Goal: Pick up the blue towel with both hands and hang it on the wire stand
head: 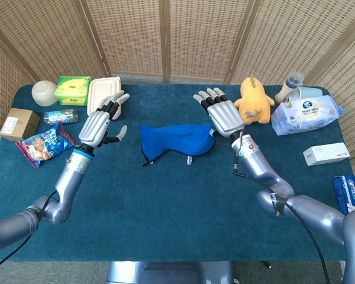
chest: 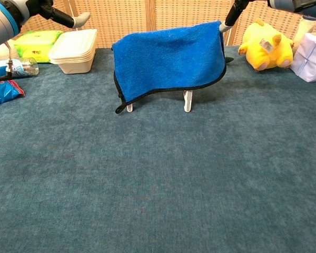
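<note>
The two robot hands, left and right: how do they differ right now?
The left hand hovers well clear of the blue towel, beside the beige lunch box; the right hand sits close to the towel's corner, just in front of the yellow plush toy. The left hand's fingers point toward the lunch box, the right's away from the toy. Both are open, fingers spread, the left holding nothing, the right thumb still holding up the towel's corner.

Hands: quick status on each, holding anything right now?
Left hand: open, fingers spread, holding nothing, clear of the blue towel.
Right hand: open, fingers extended, its thumb still holding up the towel's corner.
</note>
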You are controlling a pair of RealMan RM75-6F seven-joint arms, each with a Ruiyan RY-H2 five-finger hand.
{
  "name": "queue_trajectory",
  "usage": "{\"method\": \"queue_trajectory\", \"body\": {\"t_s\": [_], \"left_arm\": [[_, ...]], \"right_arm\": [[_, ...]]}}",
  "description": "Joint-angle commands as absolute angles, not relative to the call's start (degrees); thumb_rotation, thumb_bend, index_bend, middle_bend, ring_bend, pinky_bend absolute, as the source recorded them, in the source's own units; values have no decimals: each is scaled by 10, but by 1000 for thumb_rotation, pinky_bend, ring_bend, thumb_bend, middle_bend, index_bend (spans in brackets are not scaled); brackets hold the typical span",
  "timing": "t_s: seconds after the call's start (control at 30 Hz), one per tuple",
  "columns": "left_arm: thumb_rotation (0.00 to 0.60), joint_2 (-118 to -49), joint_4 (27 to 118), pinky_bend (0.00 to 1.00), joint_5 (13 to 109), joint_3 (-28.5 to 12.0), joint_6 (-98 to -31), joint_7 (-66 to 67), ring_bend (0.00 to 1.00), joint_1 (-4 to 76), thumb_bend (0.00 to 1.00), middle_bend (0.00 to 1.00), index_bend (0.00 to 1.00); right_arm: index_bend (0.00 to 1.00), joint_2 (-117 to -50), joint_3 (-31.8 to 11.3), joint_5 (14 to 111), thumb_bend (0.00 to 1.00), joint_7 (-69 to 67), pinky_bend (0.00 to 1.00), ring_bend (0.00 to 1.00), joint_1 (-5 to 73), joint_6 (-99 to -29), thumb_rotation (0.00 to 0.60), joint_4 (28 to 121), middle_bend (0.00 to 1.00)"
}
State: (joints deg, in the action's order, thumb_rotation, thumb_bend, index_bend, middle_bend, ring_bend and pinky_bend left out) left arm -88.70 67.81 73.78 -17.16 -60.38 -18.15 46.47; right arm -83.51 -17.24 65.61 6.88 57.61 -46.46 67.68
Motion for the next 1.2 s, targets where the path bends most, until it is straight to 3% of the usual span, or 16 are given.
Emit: {"method": "queue_trajectory", "body": {"t_s": [0.03,0.67,0.93,1.2], "left_arm": [[600,-886,679,0,738,-172,-605,-182,0,463,574,0,32],[600,-854,716,0,740,-174,-626,-178,0,442,573,0,14],[600,-813,770,0,733,-166,-653,-176,0,401,570,0,21],[600,-761,846,0,733,-141,-687,-158,0,346,570,0,89]], "right_arm": [[0,-831,-165,661,275,81,0,0,575,-466,600,677,73],[0,-798,-118,702,207,149,0,0,553,-484,600,682,33],[0,-756,-115,707,208,137,0,0,513,-525,600,727,32],[0,-722,-119,713,243,93,0,0,459,-591,600,779,39]]}}
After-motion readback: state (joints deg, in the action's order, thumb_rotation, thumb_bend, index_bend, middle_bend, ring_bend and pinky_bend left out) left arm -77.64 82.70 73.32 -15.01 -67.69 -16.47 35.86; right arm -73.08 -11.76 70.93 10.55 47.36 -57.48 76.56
